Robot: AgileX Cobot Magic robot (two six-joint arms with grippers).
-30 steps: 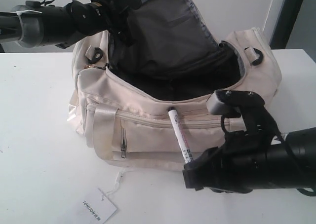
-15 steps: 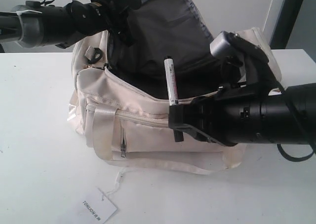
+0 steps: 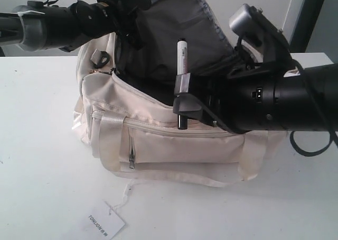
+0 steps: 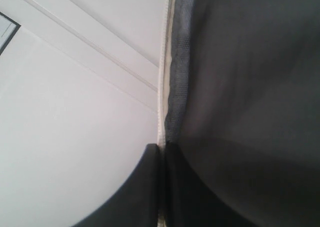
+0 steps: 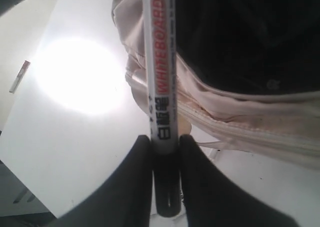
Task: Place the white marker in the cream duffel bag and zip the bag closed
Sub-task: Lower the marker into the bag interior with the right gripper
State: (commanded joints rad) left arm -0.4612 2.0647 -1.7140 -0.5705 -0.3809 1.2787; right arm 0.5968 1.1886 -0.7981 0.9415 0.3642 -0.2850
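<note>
Inside the soft cream duffel bag (image 3: pixel 158 145) little shows — left jaws pinch its flap, right jaws clamp the slim white marker (image 3: pixel 182 60).

Wide-open mouth on the cream duffel bag (image 3: pixel 158 139) — dark hollow inside, room to go straight down through the middle. Walled off behind by the lifted flap (image 3: pixel 174 23), pinched at its edge and held up by the left gripper (image 4: pixel 161 157) at the far-left corner. Crowded on the right: right gripper (image 3: pixel 183 107) and its thick arm lying across the near rim, with the white marker (image 3: pixel 182 60) clamped upright just over the opening. Best gap between marker and left corner. Open table (image 3: pixel 42 171) in front and to the left — only a paper tag (image 3: pixel 105 225) on a string there.
</note>
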